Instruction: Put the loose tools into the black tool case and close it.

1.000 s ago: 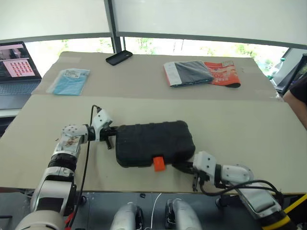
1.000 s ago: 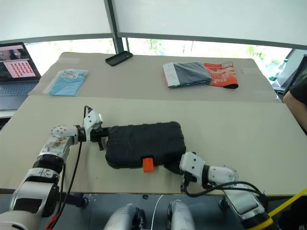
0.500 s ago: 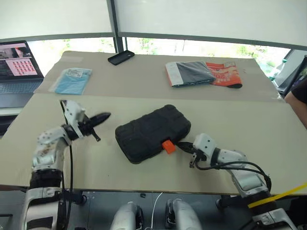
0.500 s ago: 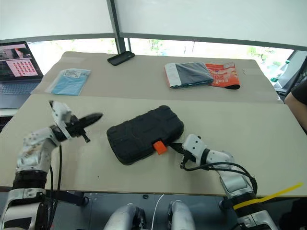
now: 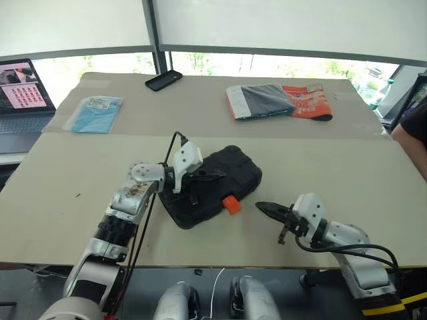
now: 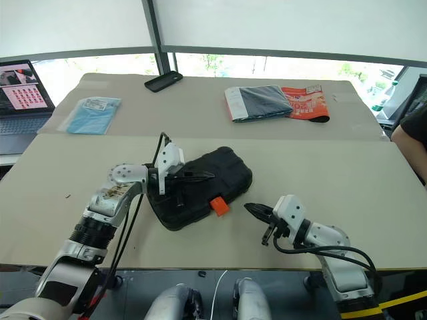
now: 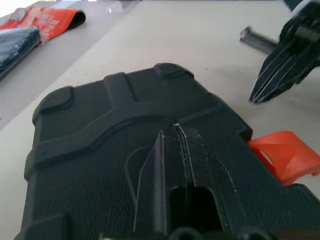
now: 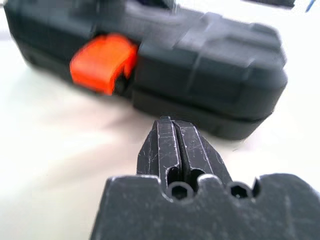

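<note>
Now the black moulded plastic tool case (image 5: 212, 185) lies closed, its orange latch (image 5: 231, 204) facing the right gripper (image 5: 261, 207). Left gripper (image 5: 217, 173), jaws clenched empty, hovers over the lid; the right's are clenched empty too.

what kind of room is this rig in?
Probably an office or lab test bench by windows: a long table covered in beige sheet, a laptop at its left end, blinds half down over the glass, a closed tool case as the prop.

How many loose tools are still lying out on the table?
0 that I can see. The black tool case lies shut on the table, its orange latch facing the near edge. Any tools are presumably inside it, hidden from view.
</note>
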